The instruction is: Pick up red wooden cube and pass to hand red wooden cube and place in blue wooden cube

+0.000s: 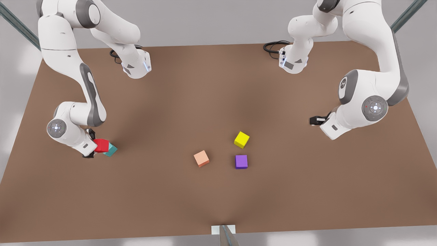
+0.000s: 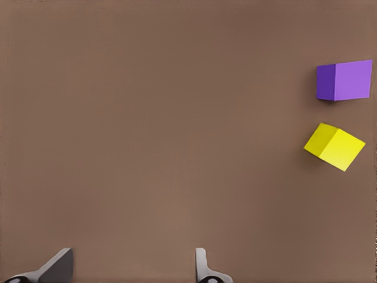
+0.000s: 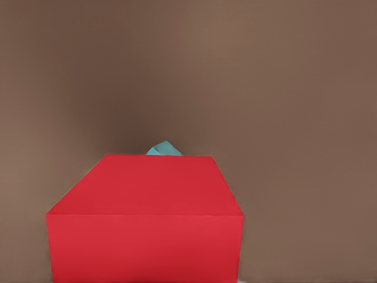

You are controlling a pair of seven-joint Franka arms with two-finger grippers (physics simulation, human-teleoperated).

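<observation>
A plain brown bench (image 1: 218, 191) stood against pale grey surroundings. Near its left edge in the front view, the right gripper (image 1: 93, 145) clamped the red wooden cube (image 1: 101, 145), tilted and overlapping the blue wooden cube (image 1: 111, 149). Near the right edge, the left gripper (image 2: 132, 268) hovered, fingers apart.

Red wooden cube (image 1: 101, 145) held in gripper, overlapping teal blue wooden cube (image 1: 111, 150), front view's left

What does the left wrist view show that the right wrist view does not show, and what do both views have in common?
Left wrist view: the purple cube, the yellow cube and the left gripper, open, above bare table. Right wrist view: the red wooden cube up close, with a corner of the blue wooden cube behind it. Both share the brown table.
</observation>
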